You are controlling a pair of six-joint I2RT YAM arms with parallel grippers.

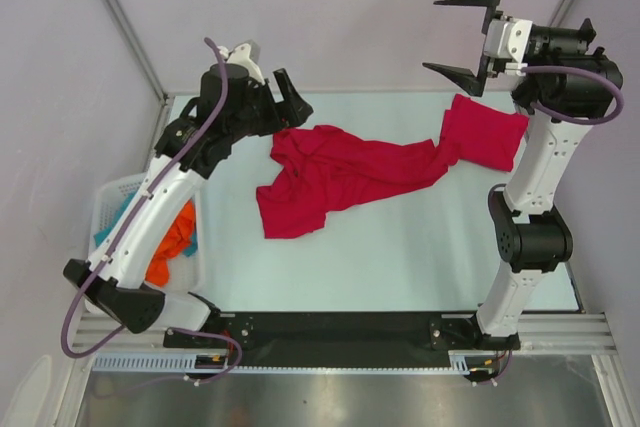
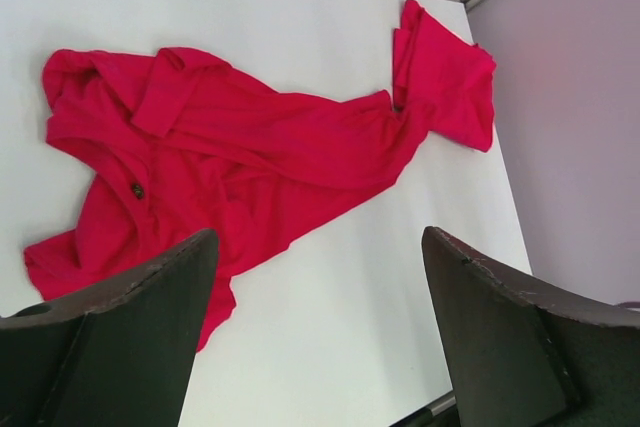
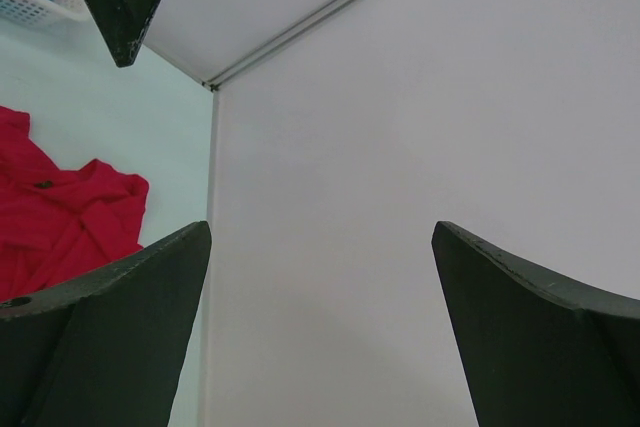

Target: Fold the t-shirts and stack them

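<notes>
T-shirts (image 1: 350, 172), red and crumpled, lie across the far half of the table (image 1: 400, 257), up to its far right corner. A basket (image 1: 115, 197) stands beside the left edge. The left gripper (image 1: 285, 97) is near the far left corner and the right gripper (image 1: 435, 35) is above the far right corner. Both have jaws wide apart and hold nothing.

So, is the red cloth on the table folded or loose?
Loose: the red t-shirts lie crumpled in one twisted strip across the table, sleeves bunched. Whether one garment or two, cannot tell.
</notes>
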